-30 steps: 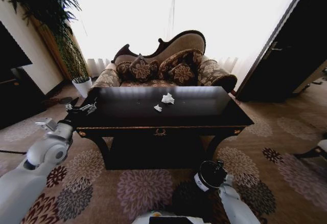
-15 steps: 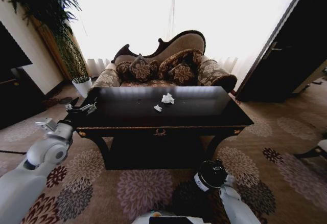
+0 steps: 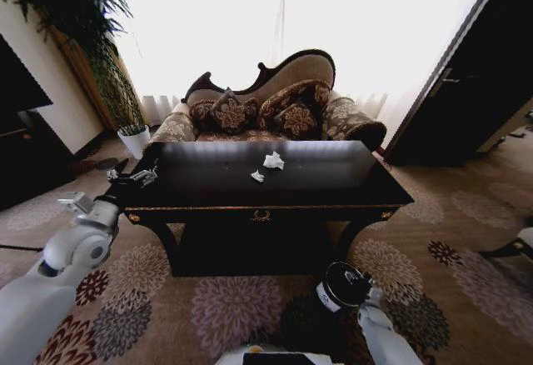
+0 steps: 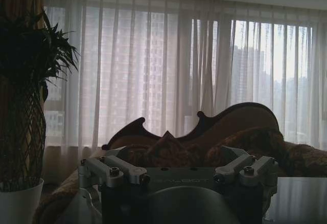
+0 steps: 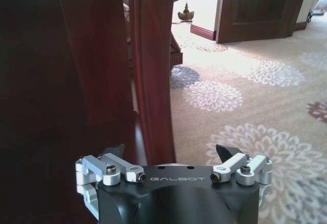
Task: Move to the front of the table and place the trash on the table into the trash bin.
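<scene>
The dark glossy table (image 3: 333, 186) stands straight ahead, a gold emblem on its front rail. Two crumpled white paper wads of trash lie near its middle, a larger one (image 3: 273, 160) and a smaller one (image 3: 257, 176). The black trash bin (image 3: 341, 287) with a white label sits on the carpet before the table's right half. My right arm (image 3: 379, 327) ends right beside it. In the right wrist view the right gripper (image 5: 171, 152) is open and empty, facing a table leg (image 5: 153, 70). My left gripper (image 3: 133, 175) hovers open at the table's front left corner, holding nothing.
A patterned sofa (image 3: 266, 107) with cushions stands behind the table. A white plant pot (image 3: 133, 140) and tall plant are at the back left. A dark door (image 3: 466, 90) is at the right. Flowered carpet (image 3: 233, 307) lies between me and the table.
The end of my right arm beside the bin has shifted very slightly. My right gripper has opened. Nothing else has moved.
</scene>
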Motion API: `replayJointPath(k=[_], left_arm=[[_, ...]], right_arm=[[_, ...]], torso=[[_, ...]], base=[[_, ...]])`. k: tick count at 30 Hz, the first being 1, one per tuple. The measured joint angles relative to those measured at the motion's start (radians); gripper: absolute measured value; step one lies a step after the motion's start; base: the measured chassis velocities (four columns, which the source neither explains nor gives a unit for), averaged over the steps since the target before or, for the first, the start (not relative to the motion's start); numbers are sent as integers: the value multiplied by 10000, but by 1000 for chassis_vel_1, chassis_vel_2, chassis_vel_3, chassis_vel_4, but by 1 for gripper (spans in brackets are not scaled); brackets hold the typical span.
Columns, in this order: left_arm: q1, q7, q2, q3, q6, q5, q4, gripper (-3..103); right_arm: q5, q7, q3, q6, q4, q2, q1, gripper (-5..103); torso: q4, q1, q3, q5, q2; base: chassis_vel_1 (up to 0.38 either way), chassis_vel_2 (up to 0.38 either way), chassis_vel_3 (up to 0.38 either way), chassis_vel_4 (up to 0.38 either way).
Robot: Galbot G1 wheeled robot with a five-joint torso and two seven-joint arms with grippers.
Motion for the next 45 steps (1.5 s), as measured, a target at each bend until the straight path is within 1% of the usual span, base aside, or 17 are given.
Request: replayJointPath(k=[4, 5, 9, 10, 14, 15, 18, 19, 24, 26, 29, 30, 33, 39, 40, 43, 45], left_arm=[[0, 0, 0, 0, 0, 0, 0, 100], [0, 0, 0, 0, 0, 0, 0, 100], [0, 0, 0, 0, 0, 0, 0, 100], [0, 0, 0, 0, 0, 0, 0, 100], [0, 0, 0, 0, 0, 0, 0, 100], [0, 0, 0, 0, 0, 0, 0, 100], [0, 0, 0, 0, 0, 0, 0, 100], [0, 0, 0, 0, 0, 0, 0, 100], [0, 0, 0, 0, 0, 0, 0, 100], [0, 0, 0, 0, 0, 0, 0, 100], [0, 0, 0, 0, 0, -1, 0, 100], [0, 0, 0, 0, 0, -1, 0, 100], [0, 0, 0, 0, 0, 0, 0, 100], [0, -1, 0, 0, 0, 0, 0, 100], [0, -1, 0, 0, 0, 0, 0, 100], [0, 0, 0, 0, 0, 0, 0, 100], [0, -1, 0, 0, 0, 0, 1, 100]], right_arm=[[391, -106, 173, 76, 1149, 181, -1089, 100], [391, -106, 173, 76, 1149, 181, -1089, 100], [792, -243, 447, 78, 2751, 240, -2226, 100], [792, -243, 447, 78, 2751, 240, -2226, 100], [1142, -286, 777, 29, 4993, 307, -3528, 100], [1142, -286, 777, 29, 4993, 307, -3528, 100], [1256, -285, 1102, 42, 6325, 463, -4599, 100], [1256, -285, 1102, 42, 6325, 463, -4599, 100], [1249, -260, 1532, 281, 7744, 877, -5924, 100], [1153, -268, 1600, 378, 7958, 939, -6107, 100], [674, -297, 1828, 716, 8492, 1104, -6558, 100], [674, -297, 1828, 716, 8492, 1104, -6558, 100], [701, -293, 2004, 757, 9204, 1193, -6890, 100], [1233, -155, 2550, 469, 11030, 1099, -7418, 100], [1233, -155, 2550, 469, 11030, 1099, -7418, 100], [1491, -93, 2865, 192, 11986, 943, -7471, 100], [1526, -76, 2929, 108, 12196, 904, -7459, 100]], torso=[[0, -1, 0, -1, 0], [0, -1, 0, -1, 0], [-2, -2, 0, -1, 0], [-2, -2, 0, -1, 0], [1, -2, -1, -3, 0], [1, -2, -1, -3, 0], [0, -2, 0, -3, 0], [0, -2, 0, -3, 0], [-2, -2, 0, -1, 0], [-1, -2, 0, -3, 1], [-1, -2, 0, -1, 1], [-1, -2, 0, -1, 1], [0, -2, 0, 0, 0], [0, -1, 0, -2, 0], [0, -1, 0, -2, 0], [1, -1, 0, -2, -1], [0, -1, 1, -2, -1]], base=[[0, 0, 0, 0], [0, 0, 0, 0], [0, 0, 0, 0], [0, 0, 0, 0], [0, 0, 0, 0], [0, 0, 0, 0], [0, 0, 0, 0], [0, 0, 0, 0], [0, 0, 0, 0], [0, 0, 0, 0], [0, 0, 0, 0], [0, 0, 0, 0], [0, 0, 0, 0], [0, 0, 0, 0], [0, 0, 0, 0], [0, 0, 0, 0], [0, 0, 0, 0]])
